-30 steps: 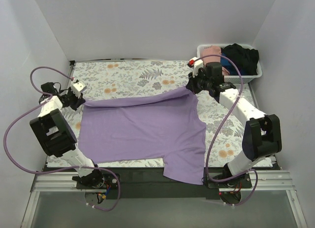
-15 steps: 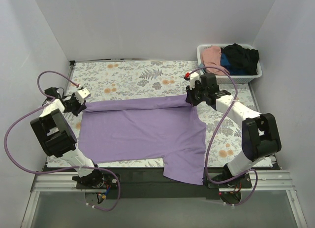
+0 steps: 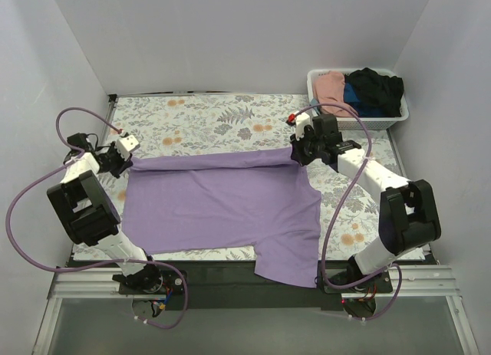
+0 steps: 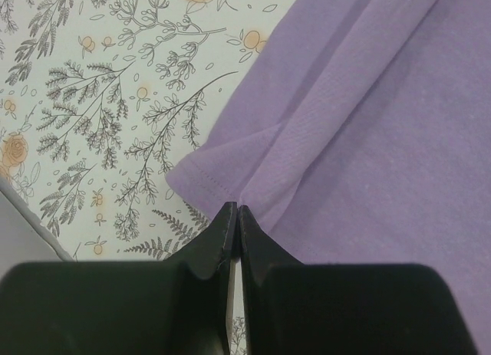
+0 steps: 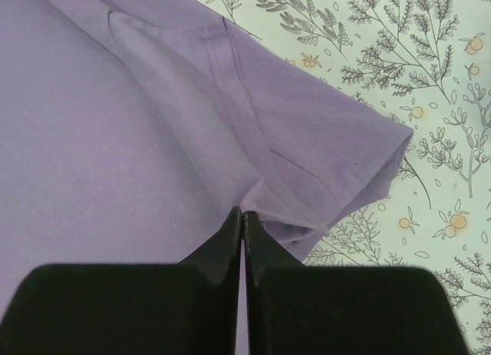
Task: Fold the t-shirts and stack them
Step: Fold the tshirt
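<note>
In the last second the right gripper [image 3: 298, 154] has come down from beside the basket [image 3: 400, 116] at the upper right, bringing the lavender shirt [image 3: 222, 202]'s far right corner with it. The far edge slanted up toward the basket before. It now runs as a straight line across the middle of the frame, level with the left gripper [image 3: 125, 162], which has hardly moved. I take that as the first fold being squared up, with stacking still to come.

Both grippers are closed tight. In each wrist view the fingertips meet on a pinch of the shirt's hemmed edge, one at each far corner. The shirt lies spread on the floral counter [image 3: 199, 121], one part hanging over the near edge. The other shirts [image 3: 331, 85] wait in the basket.
</note>
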